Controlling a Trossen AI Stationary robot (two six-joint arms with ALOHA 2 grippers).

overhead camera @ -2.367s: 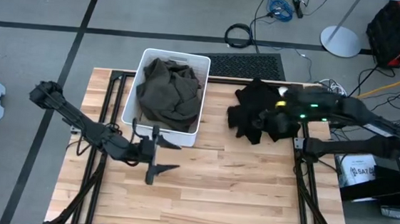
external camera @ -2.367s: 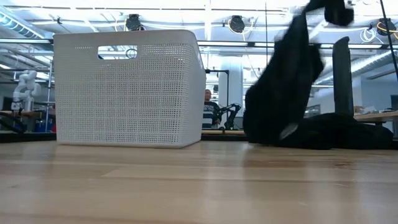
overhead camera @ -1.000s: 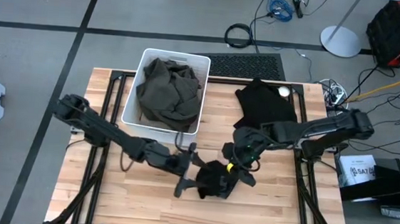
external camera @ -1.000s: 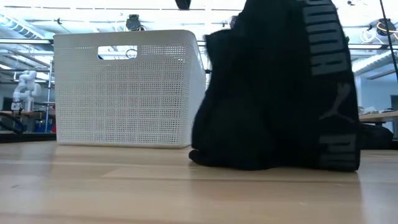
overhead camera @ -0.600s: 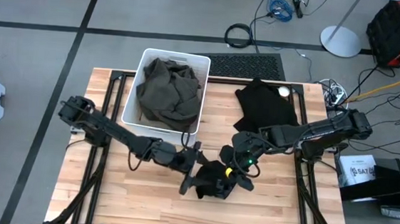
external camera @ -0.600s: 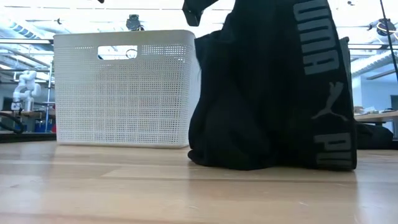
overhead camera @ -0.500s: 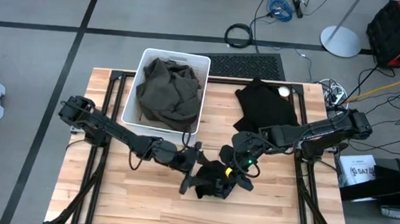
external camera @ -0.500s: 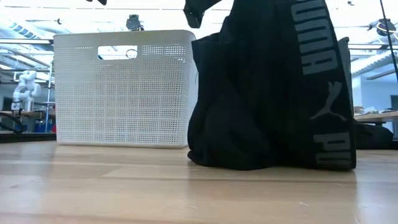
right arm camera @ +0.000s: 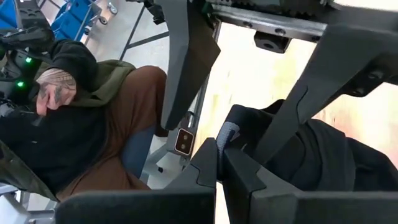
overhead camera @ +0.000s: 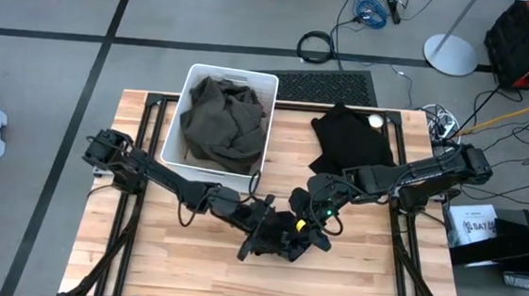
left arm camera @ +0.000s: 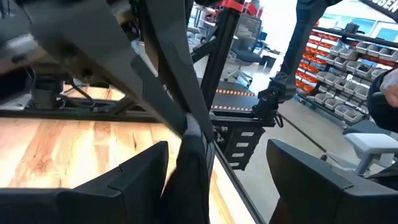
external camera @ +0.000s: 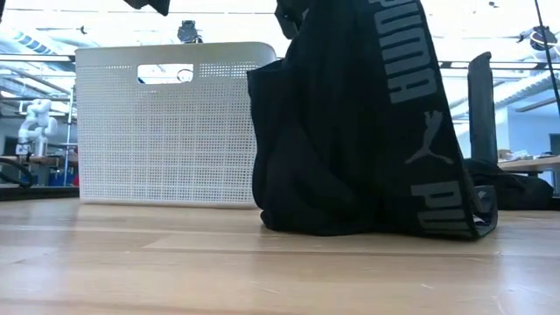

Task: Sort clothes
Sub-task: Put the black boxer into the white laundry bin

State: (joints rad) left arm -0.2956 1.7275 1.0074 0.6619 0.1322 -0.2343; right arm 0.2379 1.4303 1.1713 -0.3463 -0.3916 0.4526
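Two grippers meet at the black garment (overhead camera: 286, 237) on the table's front centre; right gripper (overhead camera: 308, 223) is clamped on its upper edge, holding it upright; left gripper (overhead camera: 260, 233), fingers spread wide, straddles the cloth; olive garment (overhead camera: 221, 118) fills the white bin (overhead camera: 271, 90).

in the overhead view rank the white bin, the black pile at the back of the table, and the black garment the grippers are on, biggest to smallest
1. white bin
2. black pile
3. black garment, bunched and partly covered by both grippers

A robotics lab: storage-bin shelving (left arm camera: 348, 59), floor cables (overhead camera: 370, 10), another robot arm (external camera: 35, 118).
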